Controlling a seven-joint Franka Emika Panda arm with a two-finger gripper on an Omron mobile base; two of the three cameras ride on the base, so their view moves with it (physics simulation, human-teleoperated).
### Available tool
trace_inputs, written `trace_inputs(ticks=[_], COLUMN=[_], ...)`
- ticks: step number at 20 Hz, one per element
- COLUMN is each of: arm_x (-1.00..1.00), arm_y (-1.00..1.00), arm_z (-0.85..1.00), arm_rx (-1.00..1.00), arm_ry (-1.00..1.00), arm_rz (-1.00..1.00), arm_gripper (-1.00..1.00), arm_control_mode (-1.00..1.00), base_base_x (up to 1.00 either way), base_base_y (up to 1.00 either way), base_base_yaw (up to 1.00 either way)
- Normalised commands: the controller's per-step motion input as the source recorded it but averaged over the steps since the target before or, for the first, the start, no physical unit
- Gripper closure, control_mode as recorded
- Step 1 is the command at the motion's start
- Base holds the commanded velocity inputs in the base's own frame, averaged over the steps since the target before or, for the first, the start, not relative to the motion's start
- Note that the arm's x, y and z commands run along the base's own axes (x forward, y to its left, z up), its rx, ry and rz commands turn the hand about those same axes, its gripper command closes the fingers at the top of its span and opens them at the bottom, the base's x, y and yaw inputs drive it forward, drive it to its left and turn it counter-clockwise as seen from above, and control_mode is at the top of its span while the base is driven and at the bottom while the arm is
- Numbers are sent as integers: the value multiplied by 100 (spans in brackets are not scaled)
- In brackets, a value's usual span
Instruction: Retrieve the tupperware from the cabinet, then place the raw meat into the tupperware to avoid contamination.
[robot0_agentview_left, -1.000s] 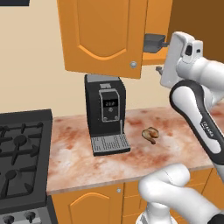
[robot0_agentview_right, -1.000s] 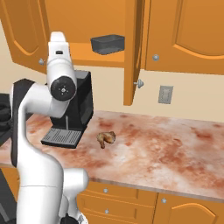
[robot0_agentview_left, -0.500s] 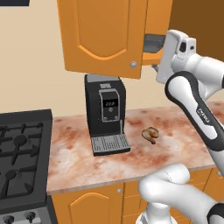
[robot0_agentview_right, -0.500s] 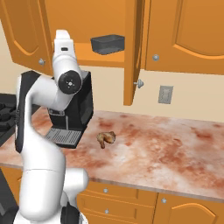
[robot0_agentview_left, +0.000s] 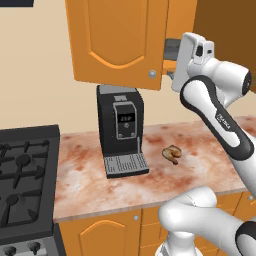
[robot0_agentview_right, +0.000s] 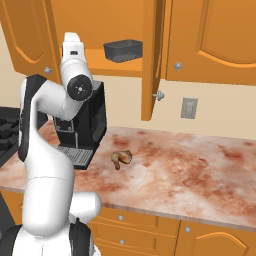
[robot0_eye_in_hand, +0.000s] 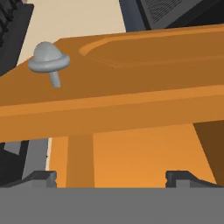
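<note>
Fingers (robot0_eye_in_hand: 111, 177) stood spread wide and empty at the open cabinet (robot0_agentview_right: 200, 35), with the tupperware (robot0_agentview_right: 123, 50) on the shelf just beyond them; it looked light, rigid and smooth-walled, best pinched across its short sides near the rim.

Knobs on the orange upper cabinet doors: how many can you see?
3 silver knobs in the right base view: one on the far-left door behind the arm, one on the opened door's edge, one on the closed right door. Others may be hidden by the arm.
</note>
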Motion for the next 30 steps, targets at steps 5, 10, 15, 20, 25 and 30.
trace_inputs(ticks=[5,10,15,20,25,30], arm_x=[22,7,0,-38,-68,-44], arm_y=[6,17,17,14,31,84], arm_z=[0,0,0,0,0,-5], arm_rx=[0,0,0,-1,-5,-12], arm_ry=[3,4,1,-3,-8,-2], arm_rz=[6,11,11,10,8,4], arm_gripper=[-100,-100,-100,-100,-100,-100], arm_control_mode=[-100,-100,-100,-100,-100,-100], base_base_x=[0,0,0,0,0,0], base_base_y=[0,0,0,0,0,0], base_base_yaw=[0,0,0,0,0,0])
